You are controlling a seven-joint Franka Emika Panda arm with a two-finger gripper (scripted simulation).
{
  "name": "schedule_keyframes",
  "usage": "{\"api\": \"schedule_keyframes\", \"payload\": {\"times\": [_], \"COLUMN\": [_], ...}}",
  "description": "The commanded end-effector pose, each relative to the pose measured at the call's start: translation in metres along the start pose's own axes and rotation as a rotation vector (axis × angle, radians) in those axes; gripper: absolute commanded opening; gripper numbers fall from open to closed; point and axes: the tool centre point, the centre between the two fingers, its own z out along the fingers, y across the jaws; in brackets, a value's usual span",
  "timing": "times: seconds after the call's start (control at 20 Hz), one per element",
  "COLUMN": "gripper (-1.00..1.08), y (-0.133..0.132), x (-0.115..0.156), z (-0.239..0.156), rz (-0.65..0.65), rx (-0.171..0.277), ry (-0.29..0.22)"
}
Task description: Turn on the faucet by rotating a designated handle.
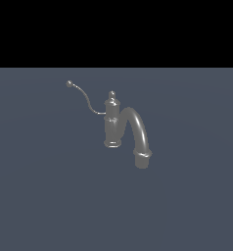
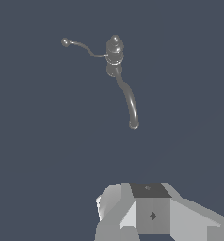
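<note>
- Nearest the wrist camera is the gripper [image 2: 151, 221], of which only the grey body shows at the frame's edge. The fingertips are out of the picture, so I cannot tell whether the fingers are apart or together. The exterior view does not show the arm at all.
- Between the gripper and the fixture lies bare, flat grey floor [image 2: 48, 155]. The arm is well apart from everything, so I judge the approach has hardly begun.
- Next comes the faucet [image 1: 112, 125], standing upright in the open. Its thick arched spout [image 1: 138, 130] curls over toward the exterior view's right and ends in a collar pointing down. It reaches toward the wrist camera, so it is the nearest part of the fixture.
- Behind the spout rises the ribbed column, capped by a small finial [image 1: 111, 93].
- Farthest out is the handle [image 1: 84, 98], a thin curved wire joined to the column just below the cap. It sweeps up toward the exterior view's left and ends in a small ball tip [image 1: 69, 83].
- That long slim lever is likely shaped to give leverage about the column, so pushing near the ball tip should turn it most easily. The spout's side looks best avoided.
</note>
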Motion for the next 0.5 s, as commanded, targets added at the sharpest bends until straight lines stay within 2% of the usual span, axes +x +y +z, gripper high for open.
{"api": "schedule_keyframes", "payload": {"times": [0.0, 0.45], "gripper": [-1.0, -1.0], "y": [0.0, 0.001], "x": [0.0, 0.0047], "z": [0.0, -0.0013], "rz": [0.0, 0.014], "rx": [0.0, -0.006], "ry": [0.0, 0.018]}}
